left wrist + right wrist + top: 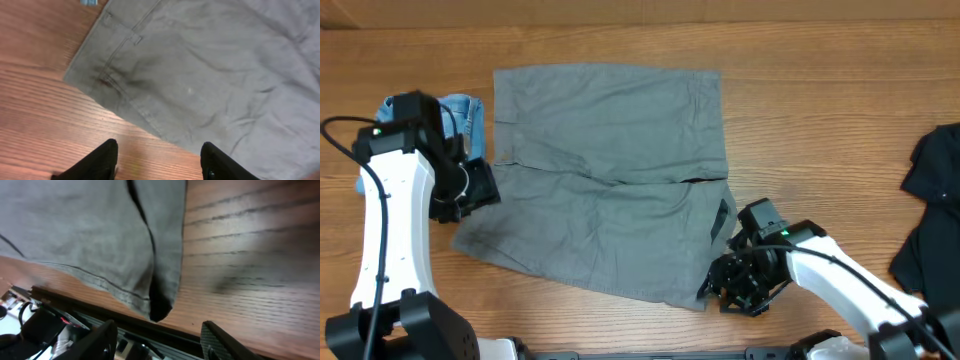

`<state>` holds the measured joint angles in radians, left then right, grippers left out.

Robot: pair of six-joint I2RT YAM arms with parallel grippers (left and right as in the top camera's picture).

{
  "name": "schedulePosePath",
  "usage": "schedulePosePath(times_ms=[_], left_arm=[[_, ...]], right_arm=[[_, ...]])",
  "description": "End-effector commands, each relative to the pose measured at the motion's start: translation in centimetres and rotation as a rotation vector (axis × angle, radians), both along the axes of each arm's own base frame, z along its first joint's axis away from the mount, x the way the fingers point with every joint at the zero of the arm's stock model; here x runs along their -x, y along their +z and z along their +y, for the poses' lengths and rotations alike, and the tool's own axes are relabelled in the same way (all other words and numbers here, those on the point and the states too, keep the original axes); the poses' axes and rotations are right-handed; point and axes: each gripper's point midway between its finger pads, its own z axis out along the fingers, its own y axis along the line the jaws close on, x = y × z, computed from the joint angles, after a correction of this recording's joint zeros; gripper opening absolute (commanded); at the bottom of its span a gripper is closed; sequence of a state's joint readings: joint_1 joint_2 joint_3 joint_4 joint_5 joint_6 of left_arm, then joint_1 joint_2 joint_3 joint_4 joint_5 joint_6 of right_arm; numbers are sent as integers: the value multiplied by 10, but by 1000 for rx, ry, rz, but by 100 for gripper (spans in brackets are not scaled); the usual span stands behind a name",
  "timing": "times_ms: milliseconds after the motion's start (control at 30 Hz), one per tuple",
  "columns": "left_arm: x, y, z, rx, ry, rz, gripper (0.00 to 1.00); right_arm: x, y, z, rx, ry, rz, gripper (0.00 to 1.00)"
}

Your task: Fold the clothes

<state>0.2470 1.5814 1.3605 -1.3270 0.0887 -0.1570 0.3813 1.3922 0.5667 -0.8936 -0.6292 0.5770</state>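
Overhead:
- Grey shorts (610, 170) lie spread flat mid-table (820, 110). The upper part is a neat rectangle. The lower part splays out towards the near edge, and a crease runs across between the two.
- Left gripper (470, 190) is at the shorts' left edge, well above the wood. I cannot read the jaw gap from up here.
- Right gripper (725, 285) is at the shorts' near right corner, close to the table's front edge. Its fingers are lost against its own dark body.
- Denim shorts (465, 115) are bunched just left of the grey ones, partly hidden behind the left arm.
- Black garment (935, 200) sits at the far right edge, well apart from the rest.

Left wrist:
- Both fingers (100, 161) are visible and spread apart, with bare wood between them. Left gripper (159, 161) is open and holds nothing.
- The grey shorts (210, 75) fill the upper right. Their seamed edge runs diagonally just ahead of the fingertips, not touching them.
- A belt loop (136, 39) shows near the top.
- A sliver of denim (90, 2) shows at the top edge.

Right wrist:
- The fingers (97, 341) are set wide. Right gripper (160, 342) is open with no cloth pinched.
- The grey shorts (90, 235) cover the upper left. Their hemmed corner droops to a dark fold just above the gap between the fingers, close to the table's front edge.
- There is bare wood to the right.
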Motion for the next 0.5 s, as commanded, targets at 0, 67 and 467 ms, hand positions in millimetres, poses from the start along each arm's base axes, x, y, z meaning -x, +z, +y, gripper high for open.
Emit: schedulePosePath(times_ms=[0,67,467], left_arm=[[4,-6,2,-8,19,13,58],[2,-7,2,-10,19,6,60],[0,-6,3,-12,19,-2,60]], right_arm=[[6,6,12,-64,-32,84,58],[5,11,20,-102,-86,142,58],[-6,1,20,-36,-228,183,62]])
